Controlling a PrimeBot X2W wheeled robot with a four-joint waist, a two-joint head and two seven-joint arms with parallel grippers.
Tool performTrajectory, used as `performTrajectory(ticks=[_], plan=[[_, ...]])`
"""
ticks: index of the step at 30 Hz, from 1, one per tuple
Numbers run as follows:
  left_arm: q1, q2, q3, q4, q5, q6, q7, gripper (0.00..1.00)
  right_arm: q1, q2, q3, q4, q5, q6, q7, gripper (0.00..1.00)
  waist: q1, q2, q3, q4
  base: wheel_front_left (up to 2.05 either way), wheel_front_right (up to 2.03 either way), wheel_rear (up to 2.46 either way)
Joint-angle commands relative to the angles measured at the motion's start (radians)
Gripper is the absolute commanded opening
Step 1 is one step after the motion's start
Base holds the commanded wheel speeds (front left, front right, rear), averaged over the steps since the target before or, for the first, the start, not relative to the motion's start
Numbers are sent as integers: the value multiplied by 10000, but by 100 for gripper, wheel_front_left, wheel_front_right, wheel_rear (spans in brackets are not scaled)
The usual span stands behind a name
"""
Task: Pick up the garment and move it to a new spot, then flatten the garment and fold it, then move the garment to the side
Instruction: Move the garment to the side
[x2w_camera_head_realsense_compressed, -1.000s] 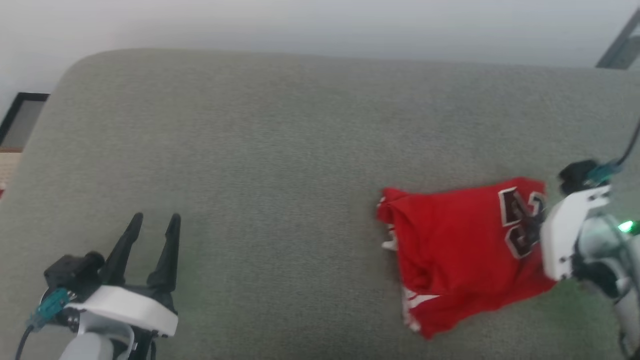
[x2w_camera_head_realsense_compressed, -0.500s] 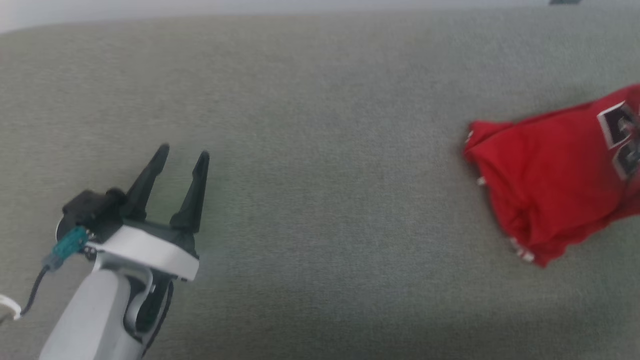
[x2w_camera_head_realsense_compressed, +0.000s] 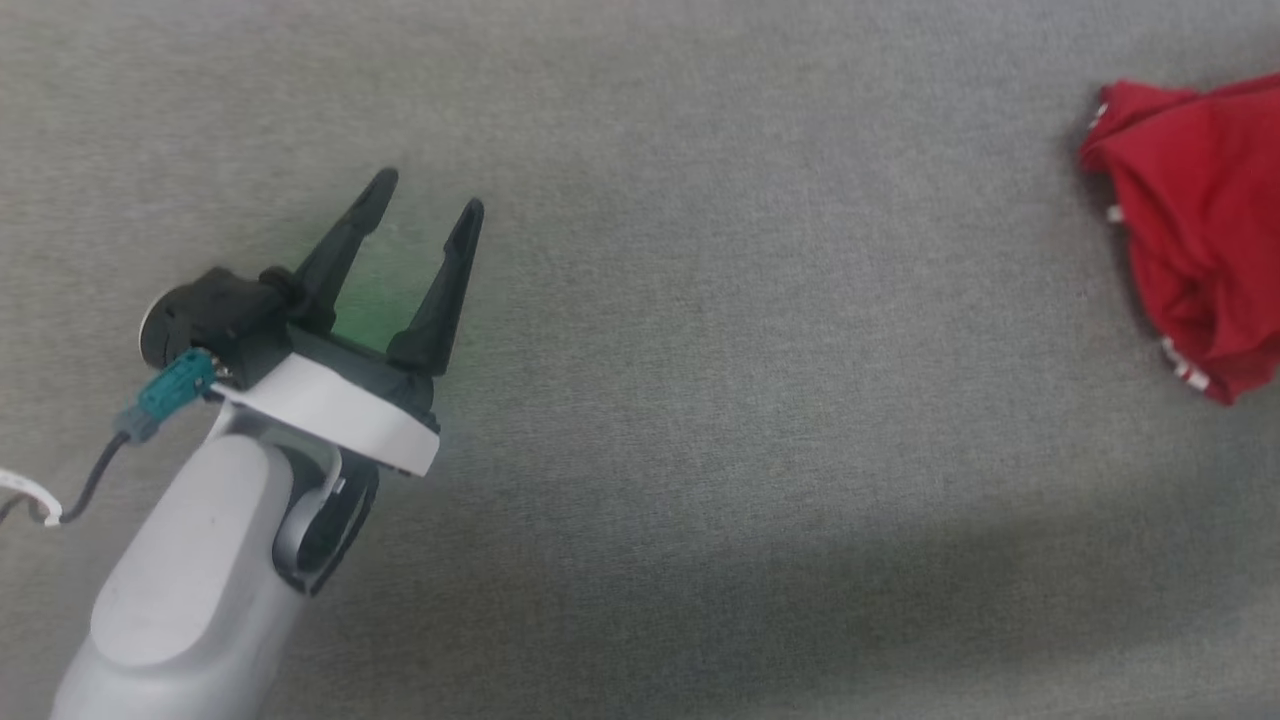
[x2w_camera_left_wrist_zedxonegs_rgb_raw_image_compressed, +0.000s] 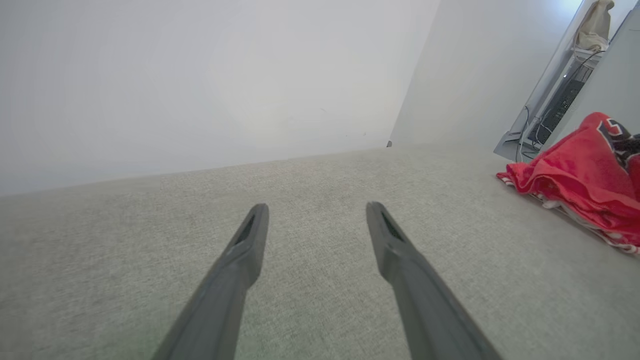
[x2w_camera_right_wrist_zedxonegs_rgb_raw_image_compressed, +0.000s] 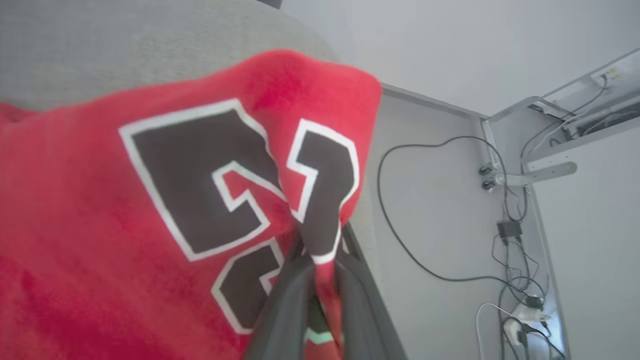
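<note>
Right hand: jaws nearly shut, pinching a narrow fold of the shirt right through the black lettering. The rest of the cloth hangs bunched off that one fold.

Left hand: fully open and empty, low over the cushion at 9 o'clock in the head view. The shirt sits at 2–3 o'clock there, cut off by the frame edge and well apart from the left hand.

Risks as I see them:
- The grip is thin. It's one small pleat of slippery fabric, so drag against the cushion weave could pull it out mid-move.
- The shirt is crumpled. Towing it from one point will likely roll it tighter and make flattening harder.
- The head cam has nearly lost the shirt. If it slips I'd only catch it on the wrist cams; the left wrist has it at 3 o'clock.
- In the right wrist view the cushion edge is just beside the pinch, with cables beyond. Release there and the shirt could slide off.
- The left hand is too far off to back up a slip.
</note>
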Motion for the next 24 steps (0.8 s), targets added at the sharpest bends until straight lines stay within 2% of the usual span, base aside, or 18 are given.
performTrajectory(ticks=[1, 6, 17, 22, 23, 24], plan=[[-263, 83, -91, -27, 9, -15, -37, 100, -263, -92, -37, 218, -286, -13, -280, 0, 0, 0, 324, -215, 0, 0, 0], [-727, 171, -392, -60, -27, -15, -37, 100, -749, -151, -449, 1046, -1211, -14, -911, 0, 0, 0, 732, -305, 0, 0, 0], [-1274, 360, -711, -29, -110, -15, -37, 100, -1427, 729, -1051, 2638, -2342, -13, -1514, 0, 0, 0, 1349, -282, 0, 0, 0], [-1347, 367, -683, 7, -68, -15, -37, 100, -1679, 926, -1313, 3271, -2669, -13, -1642, 0, 0, 0, 1414, -161, 0, 0, 0], [-1339, 351, -655, 18, -67, -15, -37, 100, -1711, 951, -1384, 3383, -2710, -13, -1633, 12, 0, 0, 1401, -143, 0, 0, 0], [-1317, 344, -630, 21, -81, -15, -37, 100, -1761, 983, -1465, 3489, -2776, -13, -1616, 41, 0, 0, 1377, -131, 0, 0, 0]])
